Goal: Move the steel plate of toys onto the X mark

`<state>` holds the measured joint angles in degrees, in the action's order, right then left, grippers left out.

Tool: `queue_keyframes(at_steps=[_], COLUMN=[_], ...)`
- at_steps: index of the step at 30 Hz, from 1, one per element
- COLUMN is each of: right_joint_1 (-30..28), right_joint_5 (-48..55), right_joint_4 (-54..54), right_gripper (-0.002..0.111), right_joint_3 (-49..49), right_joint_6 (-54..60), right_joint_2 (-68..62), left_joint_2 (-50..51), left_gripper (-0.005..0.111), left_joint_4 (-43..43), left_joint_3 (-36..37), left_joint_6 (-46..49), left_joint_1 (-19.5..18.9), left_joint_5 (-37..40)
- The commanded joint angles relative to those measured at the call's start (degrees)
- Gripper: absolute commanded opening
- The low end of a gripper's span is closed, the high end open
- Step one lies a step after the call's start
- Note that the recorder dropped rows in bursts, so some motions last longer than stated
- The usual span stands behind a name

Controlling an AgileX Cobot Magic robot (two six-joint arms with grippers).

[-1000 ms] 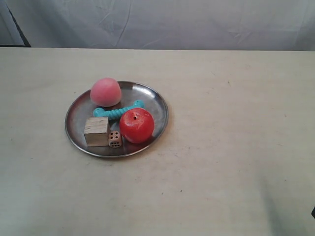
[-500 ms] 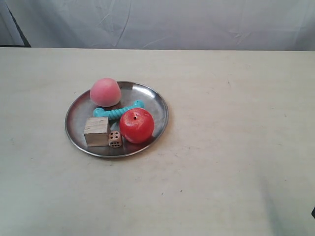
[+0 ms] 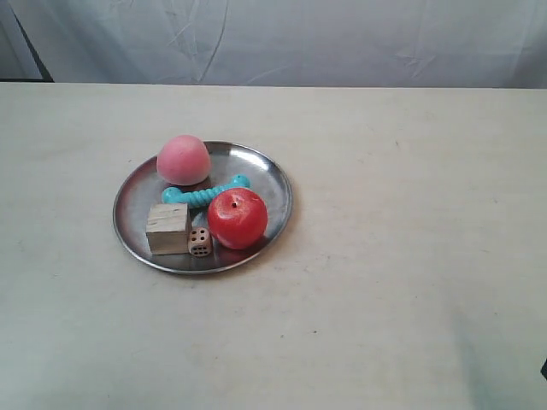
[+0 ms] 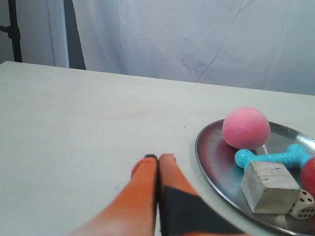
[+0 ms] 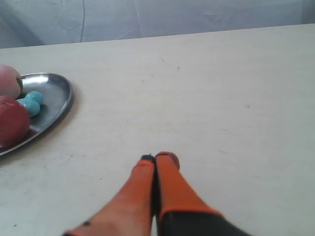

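Observation:
The steel plate (image 3: 267, 175) lies on the cream table, left of centre in the exterior view. On it sit the pink peach ball (image 3: 183, 159), turquoise bone (image 3: 205, 195), red apple (image 3: 237, 218), wooden cube (image 3: 167, 228) and die (image 3: 200, 242). My left gripper (image 4: 158, 158) is shut and empty, well above the table just beside the plate's rim (image 4: 209, 152). The right gripper (image 5: 157, 158) is also shut and empty, farther from the plate (image 5: 56, 93). A faint grey stroke (image 3: 396, 145) lies right of the plate; I cannot tell whether it is the X mark.
Pale cloth (image 3: 342, 38) hangs behind the table's far edge. A dark stand (image 4: 14, 29) is beyond the table's far corner in the left wrist view. Neither arm shows in the exterior view apart from a dark sliver (image 3: 544, 369) at its right edge.

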<state>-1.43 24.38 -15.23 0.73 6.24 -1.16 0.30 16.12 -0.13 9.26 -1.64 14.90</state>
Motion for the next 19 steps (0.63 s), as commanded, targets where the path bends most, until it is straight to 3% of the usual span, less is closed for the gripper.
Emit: queue_keyframes(at_steps=[1, 19], right_joint_1=[-0.3, -0.3], right_joint_5=[-0.8, -0.7], right_joint_4=[0.1, 0.1], right_gripper=[0.001, 0.001], right_joint_3=[-0.1, -0.1], right_joint_6=[0.2, 0.2], right_joint_2=[0.3, 0.3], left_joint_2=[-0.3, -0.3], left_gripper=[0.0, 0.0], left_joint_4=[-0.3, -0.3], left_joint_3=[0.1, 0.1], left_joint_6=[0.1, 0.1], left_joint_1=[0.0, 0.0], left_joint_5=[-0.7, -1.5])
